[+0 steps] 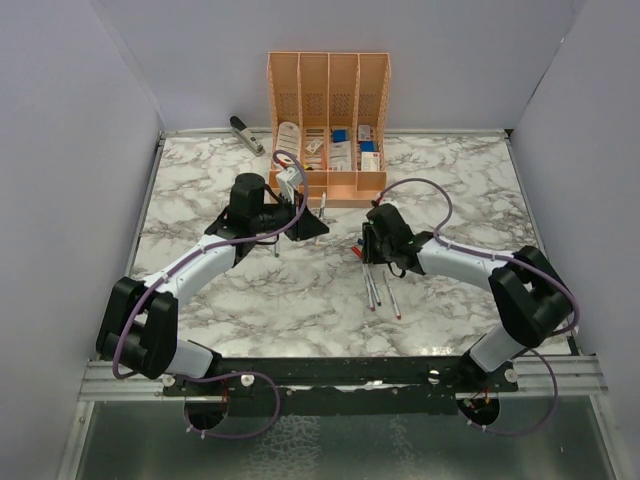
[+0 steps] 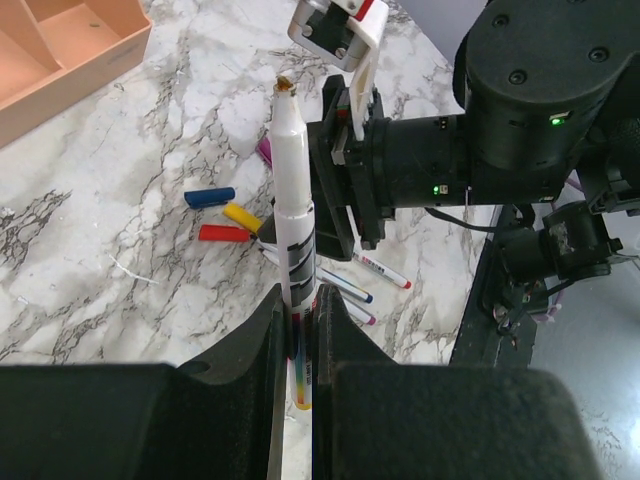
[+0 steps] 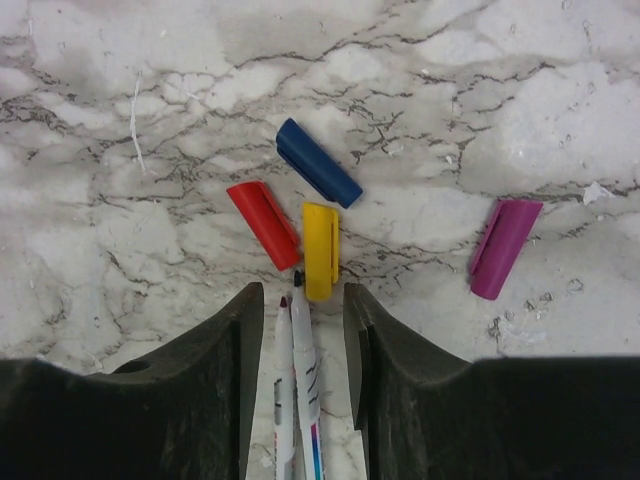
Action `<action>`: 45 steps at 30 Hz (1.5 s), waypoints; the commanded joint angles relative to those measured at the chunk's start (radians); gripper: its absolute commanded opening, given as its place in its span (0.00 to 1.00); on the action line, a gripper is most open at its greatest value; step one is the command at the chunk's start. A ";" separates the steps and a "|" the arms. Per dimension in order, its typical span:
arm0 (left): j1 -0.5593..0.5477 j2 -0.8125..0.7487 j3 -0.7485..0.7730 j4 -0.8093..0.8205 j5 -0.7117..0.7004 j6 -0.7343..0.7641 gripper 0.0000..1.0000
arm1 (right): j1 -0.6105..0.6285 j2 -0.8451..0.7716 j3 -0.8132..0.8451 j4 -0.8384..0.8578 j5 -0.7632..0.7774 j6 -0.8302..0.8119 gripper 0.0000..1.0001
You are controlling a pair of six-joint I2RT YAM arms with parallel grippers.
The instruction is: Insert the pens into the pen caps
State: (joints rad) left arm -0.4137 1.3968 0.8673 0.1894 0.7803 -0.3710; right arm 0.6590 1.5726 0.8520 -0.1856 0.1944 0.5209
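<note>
The marble table [image 1: 250, 300] is walled on the left, far and right sides. Its left half is, but for a pen lying under the left gripper, open stone from the near rail up to a grey tool [image 1: 245, 133] lying at the far-left edge. An orange organiser [image 1: 328, 80] stands at the middle of the far edge, so room there is tight just in front of its trays. The left gripper [image 2: 297, 305] sits left of centre near the organiser, clamped tight on the lower barrel of one pen [image 2: 293, 180], which stands upright with its uncapped tip pointing up. Beyond that pen, on the stone, lie the blue cap [image 3: 318, 162], the red cap [image 3: 263, 224] and the yellow cap [image 3: 321, 250] in a close fan, with the purple cap [image 3: 505, 248] apart to one side. The right gripper [image 3: 300, 300] hangs over the table just right of centre, its jaws partly apart and gripping nothing. The ends of two loose pens [image 3: 303, 390] lie on the stone between its fingers with a gap on each side, and the yellow cap lies just ahead of the fingertips. Right of this, past a third loose pen and the purple cap, the marble is open to the wall.
</note>
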 commanded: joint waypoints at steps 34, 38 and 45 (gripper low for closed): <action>0.001 0.034 0.021 0.007 0.003 0.007 0.00 | -0.004 0.141 0.144 -0.069 0.127 0.073 0.32; 0.001 0.035 0.019 0.007 0.004 0.006 0.00 | -0.004 0.149 0.149 -0.063 0.111 0.062 0.34; 0.001 0.033 0.020 0.008 0.004 0.006 0.00 | -0.004 0.184 0.167 -0.082 0.111 0.056 0.34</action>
State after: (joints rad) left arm -0.4137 1.4261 0.8673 0.1848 0.7803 -0.3714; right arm 0.6590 1.7210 0.9924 -0.2440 0.3161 0.5789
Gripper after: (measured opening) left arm 0.098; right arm 0.337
